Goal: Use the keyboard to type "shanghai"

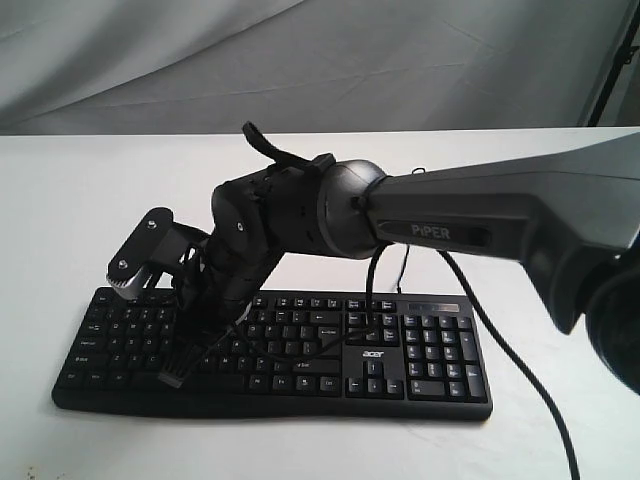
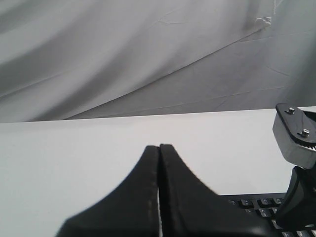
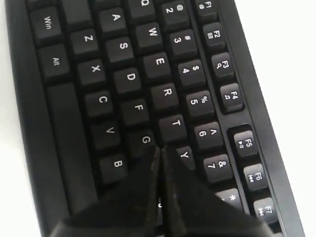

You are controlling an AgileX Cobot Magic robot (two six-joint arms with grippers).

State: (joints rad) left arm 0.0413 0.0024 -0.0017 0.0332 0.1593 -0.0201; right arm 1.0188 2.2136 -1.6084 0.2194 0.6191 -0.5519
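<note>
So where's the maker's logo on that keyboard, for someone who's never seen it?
On the white table lies a wide black keyboard. Toward its right end, just left of the number pad, the small white acer logo sits on bare plastic above the arrow keys, unlike the legends around it, not printed on a key.

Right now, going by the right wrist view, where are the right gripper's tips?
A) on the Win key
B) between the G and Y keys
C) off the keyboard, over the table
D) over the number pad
B: the right gripper, its fingers pressed together, has its tips between the G key and the Y key of the keyboard, next to the T key.
</note>
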